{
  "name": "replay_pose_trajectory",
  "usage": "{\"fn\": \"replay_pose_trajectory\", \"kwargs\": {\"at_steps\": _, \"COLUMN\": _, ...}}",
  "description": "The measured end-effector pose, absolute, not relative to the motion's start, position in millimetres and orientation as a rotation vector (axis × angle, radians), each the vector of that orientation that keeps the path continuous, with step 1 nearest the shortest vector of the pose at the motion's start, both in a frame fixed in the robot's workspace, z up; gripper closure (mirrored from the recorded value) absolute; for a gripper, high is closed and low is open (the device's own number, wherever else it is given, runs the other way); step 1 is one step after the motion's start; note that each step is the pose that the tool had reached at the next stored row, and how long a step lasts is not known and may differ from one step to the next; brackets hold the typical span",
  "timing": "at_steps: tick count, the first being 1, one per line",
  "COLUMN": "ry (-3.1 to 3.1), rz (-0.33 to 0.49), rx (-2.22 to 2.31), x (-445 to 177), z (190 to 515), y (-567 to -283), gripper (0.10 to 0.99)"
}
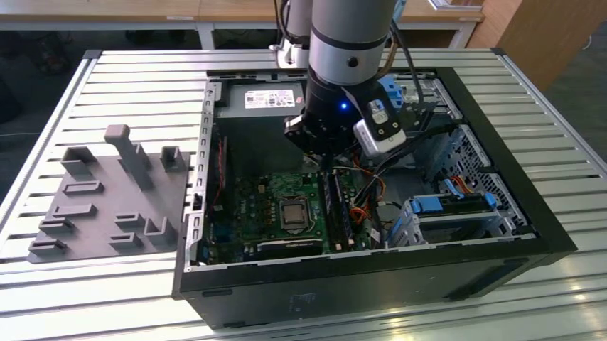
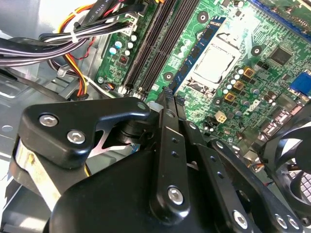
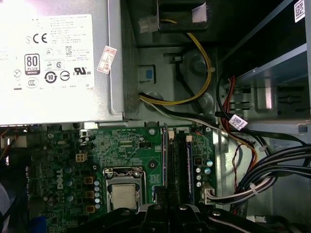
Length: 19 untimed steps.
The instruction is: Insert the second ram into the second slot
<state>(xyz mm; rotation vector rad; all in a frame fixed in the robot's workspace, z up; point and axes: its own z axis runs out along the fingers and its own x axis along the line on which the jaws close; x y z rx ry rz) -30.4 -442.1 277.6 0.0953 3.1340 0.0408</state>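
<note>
Slatted surface, open computer case. Second ram stands edge-down among memory slots, beside processor socket. Looks entered; full seating unconfirmed. Hand closed, tips at stick's far end, probably pressing.

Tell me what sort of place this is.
Probably a robotics lab bench: an open black metal computer case lies on a ribbed silver metal table, beside a grey plastic fixture tray with upright posts, under a silver-and-black robot arm.

arm reaching straight down, wrist vertical, gripper pointing downward, fingers drawn close together
</note>
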Motion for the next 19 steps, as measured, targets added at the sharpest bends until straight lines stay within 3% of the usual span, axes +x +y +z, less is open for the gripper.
{"fn": "replay_pose_trajectory", "kwargs": {"at_steps": 19, "ry": 3.135, "rz": 0.037, "rx": 0.095, "x": -30.4, "z": 272.7, "y": -442.8, "gripper": 0.965}}
